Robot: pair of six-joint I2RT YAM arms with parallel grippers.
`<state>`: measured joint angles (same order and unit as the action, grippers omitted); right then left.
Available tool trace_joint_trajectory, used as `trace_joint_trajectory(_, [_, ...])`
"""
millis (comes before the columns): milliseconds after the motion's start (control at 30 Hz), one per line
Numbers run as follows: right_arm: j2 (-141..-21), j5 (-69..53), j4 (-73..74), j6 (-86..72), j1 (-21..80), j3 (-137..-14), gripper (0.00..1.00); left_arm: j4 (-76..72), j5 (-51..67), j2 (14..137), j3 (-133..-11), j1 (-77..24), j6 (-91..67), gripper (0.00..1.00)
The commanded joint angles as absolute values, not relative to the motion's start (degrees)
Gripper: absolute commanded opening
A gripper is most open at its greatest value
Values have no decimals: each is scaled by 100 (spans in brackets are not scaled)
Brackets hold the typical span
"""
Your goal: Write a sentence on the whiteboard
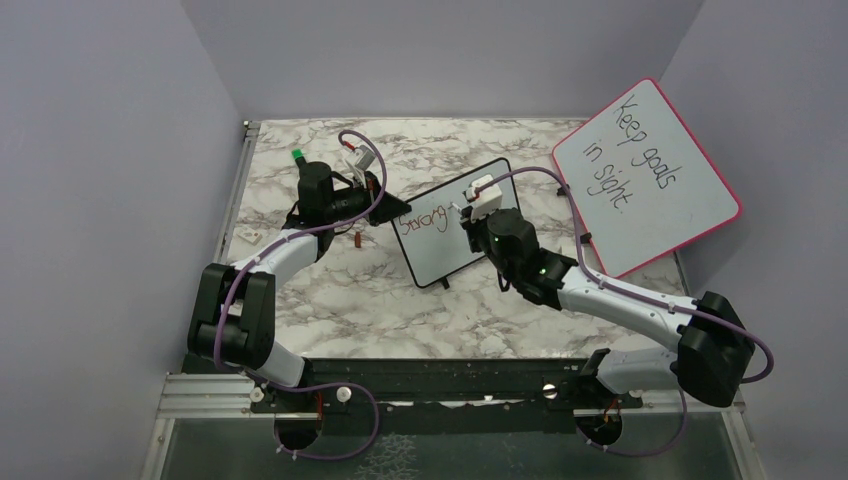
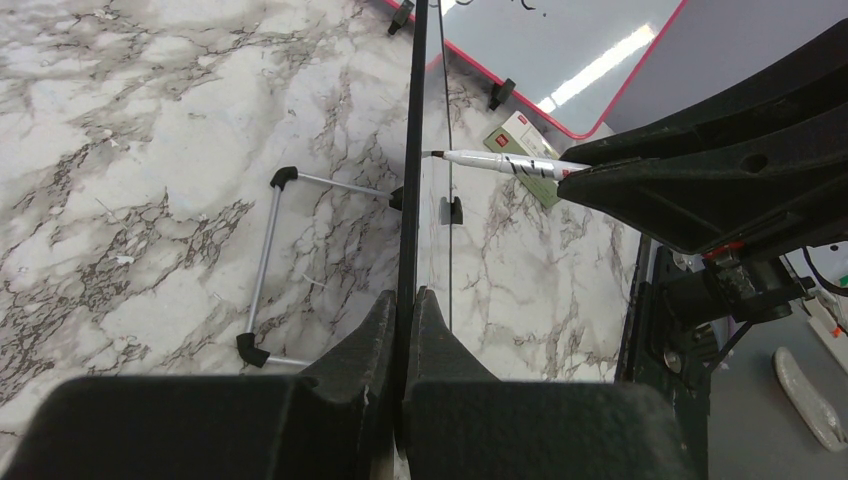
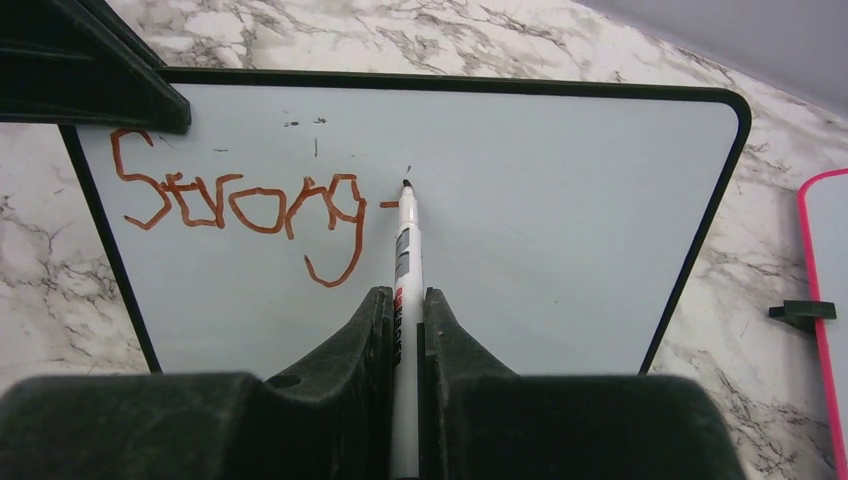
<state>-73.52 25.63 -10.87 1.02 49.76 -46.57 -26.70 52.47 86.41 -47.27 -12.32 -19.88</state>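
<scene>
Clamping edge of whiteboard (image 3: 540, 250) tightly in left hand (image 2: 408, 300). Gripping marker (image 3: 404, 250) in closed right hand (image 3: 405, 300), tip touching board just right of sentence (image 3: 240, 205) start "Strong".

Marble-look counter (image 1: 380, 300) is enclosed by plain lavender-grey walls (image 1: 450, 50) on 3 sides. Scene is lit evenly, softly.

Even, soft light fills all three views; shadows on the marble worktop (image 1: 360, 300) are faint. A bright strip of glare crosses the pink-framed board (image 2: 545, 50) in the left wrist view. The near fingers (image 3: 345, 355) look dark and slightly soft.
</scene>
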Motion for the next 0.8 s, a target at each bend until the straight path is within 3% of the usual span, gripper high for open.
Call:
trace_joint_trajectory(0, [-7409,2288,-1344,185,4939,-4859,1,-2083,4929,8846,-4687,-1266,-1693,0])
trace_joint_trajectory(767, [-7321,2135,-687,18,4937,-4626,1,-2065,4896,8818,-4678,-1268,-1698,0])
